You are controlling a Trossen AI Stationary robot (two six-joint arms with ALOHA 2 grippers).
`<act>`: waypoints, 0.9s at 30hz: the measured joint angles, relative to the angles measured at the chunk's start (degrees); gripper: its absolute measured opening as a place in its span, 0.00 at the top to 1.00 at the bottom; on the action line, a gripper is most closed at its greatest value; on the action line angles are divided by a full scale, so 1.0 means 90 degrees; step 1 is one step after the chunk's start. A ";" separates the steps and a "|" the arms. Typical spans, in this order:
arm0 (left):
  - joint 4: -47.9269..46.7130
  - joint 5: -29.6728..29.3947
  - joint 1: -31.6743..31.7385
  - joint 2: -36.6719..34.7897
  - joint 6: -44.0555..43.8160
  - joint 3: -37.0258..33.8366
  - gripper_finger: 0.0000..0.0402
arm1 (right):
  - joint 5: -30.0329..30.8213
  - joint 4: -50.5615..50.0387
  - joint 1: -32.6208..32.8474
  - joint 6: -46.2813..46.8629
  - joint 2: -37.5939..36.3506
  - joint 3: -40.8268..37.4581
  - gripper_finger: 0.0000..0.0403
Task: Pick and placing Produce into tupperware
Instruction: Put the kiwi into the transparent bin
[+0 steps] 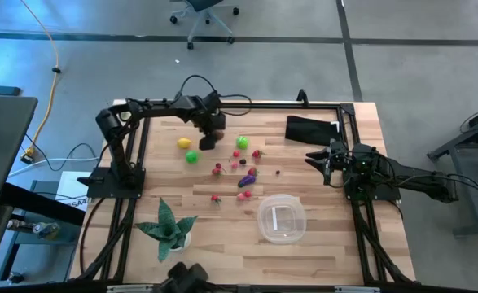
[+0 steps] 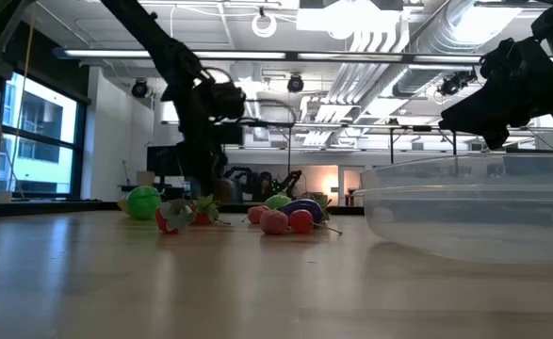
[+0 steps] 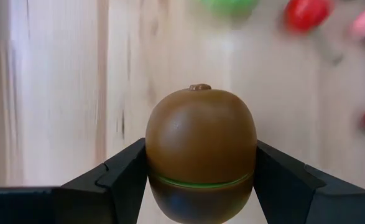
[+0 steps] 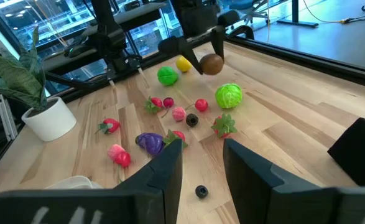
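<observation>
We see the left gripper (image 3: 201, 180) pinching a brown kiwi (image 3: 201, 146), one dark finger (image 3: 117, 180) pressed on each flank of it. The kiwi is smooth and egg-shaped, with a thin green seam around its lower part and a small nub on top. In the right wrist view it hangs clear above the wooden table (image 1: 320, 236), just beside a yellow piece (image 4: 183, 63) and a round bright green piece (image 4: 167, 76).

The rest of the produce lies scattered on the pale planks past the kiwi: a ruffled green cabbage-like ball (image 4: 228, 96), a glossy purple eggplant (image 4: 150, 142), and several small red and pink pieces with green leafy caps.

The tupperware (image 1: 281, 218) is clear, shallow and round-cornered; it sits well apart from the left gripper, nearer the right arm.

The right gripper (image 4: 202, 163) hovers at the table's right edge with its fingers spread, holding nothing, near a black pouch (image 1: 310, 128). A spiky-leaved plant in a white pot (image 1: 170, 229) stands at the near left.
</observation>
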 joint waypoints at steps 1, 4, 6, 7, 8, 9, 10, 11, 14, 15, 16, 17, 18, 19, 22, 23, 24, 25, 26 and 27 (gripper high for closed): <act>0.0004 0.0009 -0.0108 0.0000 0.0000 0.0111 0.41 | 0.0000 0.0001 0.0002 0.0000 0.0000 0.0000 0.73; -0.0027 0.0034 -0.0444 0.0000 0.0001 0.0509 0.41 | 0.0000 0.0000 0.0001 0.0000 0.0000 0.0000 0.73; -0.0050 0.0086 -0.0685 0.0000 0.0002 0.0813 0.41 | 0.0000 0.0001 0.0002 0.0000 0.0000 0.0000 0.73; -0.0088 0.0146 -0.0806 0.0000 0.0001 0.0982 0.41 | 0.0000 0.0000 0.0002 0.0000 0.0000 0.0000 0.73; -0.0127 0.0199 -0.0933 0.0000 0.0000 0.1153 0.41 | 0.0000 0.0001 0.0001 0.0000 0.0000 0.0000 0.73; -0.0157 0.0236 -0.1072 -0.0002 0.0000 0.1335 0.41 | 0.0000 0.0001 0.0000 0.0000 0.0000 0.0000 0.73; -0.0177 0.0257 -0.1210 -0.0006 0.0005 0.1498 0.41 | 0.0000 0.0000 0.0000 0.0000 0.0000 0.0000 0.73; -0.0197 0.0281 -0.1356 -0.0007 0.0011 0.1655 0.41 | 0.0000 0.0002 0.0000 0.0000 0.0000 0.0000 0.73; -0.0230 0.0338 -0.1817 -0.0007 0.0021 0.2123 0.41 | 0.0000 0.0002 0.0001 0.0000 0.0000 0.0000 0.73; -0.0227 0.0357 -0.1984 -0.0007 0.0022 0.2271 0.41 | 0.0000 0.0002 0.0002 0.0000 0.0000 0.0000 0.73; -0.0224 0.0360 -0.2163 -0.0010 0.0022 0.2424 0.42 | 0.0000 0.0002 0.0001 0.0000 0.0000 0.0000 0.73; -0.0217 0.0360 -0.2338 -0.0010 0.0022 0.2559 0.42 | 0.0000 0.0002 0.0002 0.0000 0.0000 0.0000 0.73; -0.0216 0.0358 -0.2519 -0.0010 0.0022 0.2696 0.42 | -0.0001 0.0002 0.0002 0.0000 0.0000 0.0000 0.73; -0.0214 0.0359 -0.2699 -0.0010 0.0022 0.2824 0.42 | -0.0010 0.0002 0.0001 0.0000 0.0000 0.0000 0.73; -0.0104 0.0291 -0.3248 -0.0010 0.0021 0.3128 0.42 | -0.0073 0.0002 0.0002 0.0062 0.0000 0.0000 0.73; -0.0083 0.0228 -0.3418 -0.0010 0.0022 0.3200 0.42 | -0.0087 0.0002 0.0002 0.0127 0.0000 0.0000 0.73; -0.0026 0.0154 -0.3578 -0.0010 0.0019 0.3249 0.42 | -0.0102 0.0002 0.0002 0.0148 0.0000 0.0000 0.73; 0.0069 0.0091 -0.3733 0.0010 0.0006 0.3292 0.42 | -0.0119 0.0002 0.0002 0.0155 0.0000 0.0000 0.73; 0.0187 0.0051 -0.3878 0.0045 -0.0022 0.3329 0.42 | -0.0133 0.0002 0.0002 0.0168 0.0000 0.0000 0.73; 0.0250 0.0030 -0.4001 0.0081 -0.0027 0.3356 0.42 | -0.0144 0.0002 0.0002 0.0168 0.0000 0.0000 0.73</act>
